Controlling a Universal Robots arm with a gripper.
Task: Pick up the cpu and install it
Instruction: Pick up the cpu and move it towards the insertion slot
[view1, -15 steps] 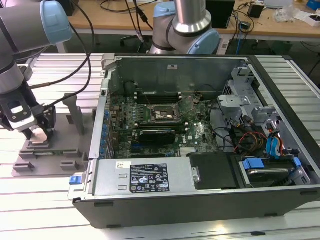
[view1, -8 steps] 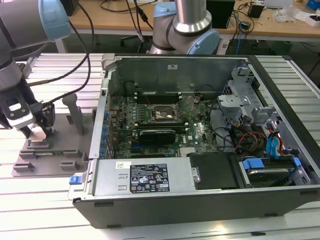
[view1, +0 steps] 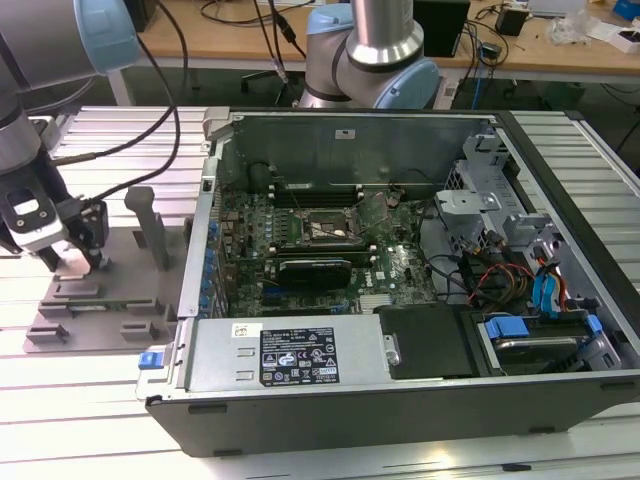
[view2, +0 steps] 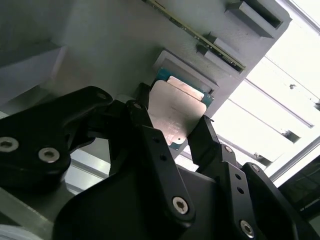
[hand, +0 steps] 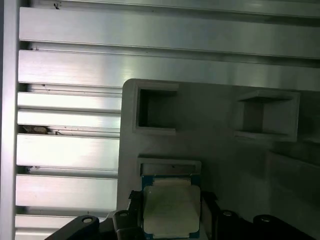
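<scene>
Black claw (view2: 172, 125) pinches the flat, silvery, green-edged square cpu (view2: 175, 106).

Silvery-grey cpu (view2: 176, 107) with teal rim, black pincer (view2: 171, 116), pale grey tray (hand: 220, 145)

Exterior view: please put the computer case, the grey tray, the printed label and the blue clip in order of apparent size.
Largest to smallest:
1. computer case
2. grey tray
3. printed label
4. blue clip
The differences are wide, so nearness to the camera does not blur the order.
</scene>
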